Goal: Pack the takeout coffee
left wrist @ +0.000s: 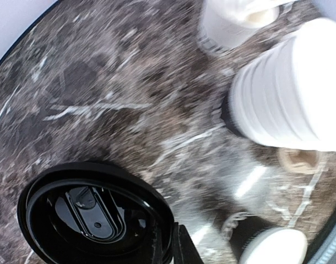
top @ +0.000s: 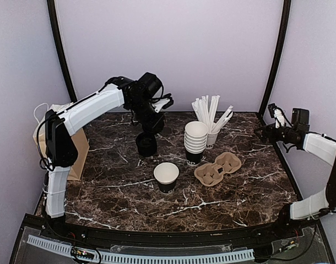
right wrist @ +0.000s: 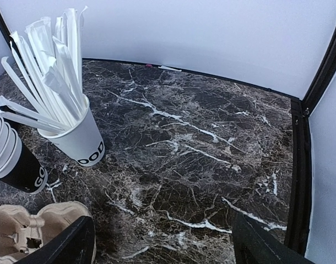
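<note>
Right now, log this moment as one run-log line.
left end effector: at takeout coffee lid, grip unclear | right end effector: open, holding nothing | takeout coffee: outside cup carrier

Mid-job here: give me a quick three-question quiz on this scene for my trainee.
1. True or false: the takeout coffee sits in the cardboard carrier.
2. What holds the wrapped straws? A. a white cup B. the cardboard carrier C. the takeout coffee
3. Fill in: the right tool stands ____.
Key: 1 false; 2 A; 3 open.
</note>
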### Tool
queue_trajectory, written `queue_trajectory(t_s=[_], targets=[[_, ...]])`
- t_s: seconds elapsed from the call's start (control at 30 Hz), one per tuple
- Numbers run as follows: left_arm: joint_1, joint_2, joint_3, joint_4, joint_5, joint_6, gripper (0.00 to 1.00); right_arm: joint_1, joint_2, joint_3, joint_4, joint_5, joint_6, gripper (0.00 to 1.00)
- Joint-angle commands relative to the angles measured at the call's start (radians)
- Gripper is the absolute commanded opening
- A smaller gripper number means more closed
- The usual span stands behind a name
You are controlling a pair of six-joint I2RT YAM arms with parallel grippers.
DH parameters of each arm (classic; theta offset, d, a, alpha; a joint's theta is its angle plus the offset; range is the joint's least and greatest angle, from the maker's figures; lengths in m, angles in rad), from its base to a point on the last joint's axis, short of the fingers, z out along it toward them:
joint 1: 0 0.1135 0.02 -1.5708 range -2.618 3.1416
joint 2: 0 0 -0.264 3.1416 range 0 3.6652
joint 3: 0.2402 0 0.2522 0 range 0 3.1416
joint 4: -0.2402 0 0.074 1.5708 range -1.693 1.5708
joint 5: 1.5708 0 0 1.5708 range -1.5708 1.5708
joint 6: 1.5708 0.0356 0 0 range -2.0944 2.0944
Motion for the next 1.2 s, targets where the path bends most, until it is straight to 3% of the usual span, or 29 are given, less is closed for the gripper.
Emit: queue_trajectory(t_s=[0.0,0.2,0.47,0.57,0.87,1.17], targets=[[-0.006,-0.159,0.009,0.097,0.238,-0.056,0.1,0.01,-0.075,0.071,-0.018,-0.066,0.013,0.88],[-0.007,-0.304,-0.092,0.294,0.5,-0.123,0.1,0.078,-0.077,0.253,-0.2,-0.34,0.033,0.92],[-0.007,-0.557,-0.485,0.836,0.759,-0.265,0.13,0.363,0.0,0.49,-0.254,-0.386,0.255,0.92],[-0.007,-0.607,-0.576,0.973,0.781,-0.323,0.14,0.46,0.051,0.586,-0.249,-0.347,0.343,0.99],[-0.007,-0.644,-0.683,1.159,0.809,-0.422,0.14,0.69,0.176,0.728,-0.244,-0.319,0.414,0.99],[-0.007,-0.679,-0.759,1.261,0.79,-0.476,0.14,0.76,0.233,0.765,-0.151,-0.364,0.577,0.99]])
